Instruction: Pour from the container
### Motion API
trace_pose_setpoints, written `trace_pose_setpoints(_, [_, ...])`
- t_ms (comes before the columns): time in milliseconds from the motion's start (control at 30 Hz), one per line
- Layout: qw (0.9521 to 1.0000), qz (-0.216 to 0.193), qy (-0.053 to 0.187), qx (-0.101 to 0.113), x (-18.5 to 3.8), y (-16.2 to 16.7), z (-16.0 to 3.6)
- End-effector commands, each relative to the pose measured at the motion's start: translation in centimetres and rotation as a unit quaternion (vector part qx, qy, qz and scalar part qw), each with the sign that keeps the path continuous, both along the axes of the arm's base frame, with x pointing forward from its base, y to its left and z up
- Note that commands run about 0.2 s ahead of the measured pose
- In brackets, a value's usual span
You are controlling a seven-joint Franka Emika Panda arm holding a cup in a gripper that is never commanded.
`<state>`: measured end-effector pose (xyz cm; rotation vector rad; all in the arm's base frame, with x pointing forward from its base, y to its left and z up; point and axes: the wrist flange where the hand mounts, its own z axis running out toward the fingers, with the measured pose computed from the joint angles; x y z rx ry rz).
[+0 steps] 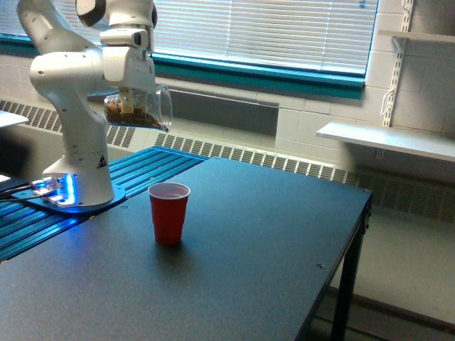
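The container [138, 108] does not hide the gripper [129, 98] fingertips.

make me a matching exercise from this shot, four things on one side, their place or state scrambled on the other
Things:
1. clear container
2. red cup
3. gripper
4. table

Place or state:
A. standing upright on the table, open top up
B. dark, flat, bearing the cup
C. tipped on its side in the air, brown contents inside
D. shut on the container, above the cup and toward the exterior view's left

Pairs: 1-C, 2-A, 3-D, 4-B
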<state>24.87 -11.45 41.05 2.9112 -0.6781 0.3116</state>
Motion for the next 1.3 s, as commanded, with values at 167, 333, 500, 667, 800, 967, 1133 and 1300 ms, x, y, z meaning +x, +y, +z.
trace_pose_setpoints(167, [0.9998,0.004,0.019,0.000,-0.1,1.8,-1.4])
trace_pose_setpoints(333, [0.9997,0.002,0.024,-0.002,-0.4,1.7,-1.5])
trace_pose_setpoints(500, [0.9995,-0.010,0.029,-0.002,-0.9,0.9,-1.7])
trace_pose_setpoints(667, [0.9992,-0.021,0.034,-0.009,-1.3,0.2,-1.9])
trace_pose_setpoints(800, [0.9989,-0.025,0.038,-0.010,-1.4,0.2,-2.1])
trace_pose_setpoints(967, [0.9985,-0.021,0.048,-0.018,-1.3,0.6,-2.5])
trace_pose_setpoints(1133, [0.9980,-0.019,0.055,-0.023,-1.0,1.4,-3.0])
trace_pose_setpoints(1300, [0.9976,-0.009,0.063,-0.027,-0.6,2.1,-3.5])
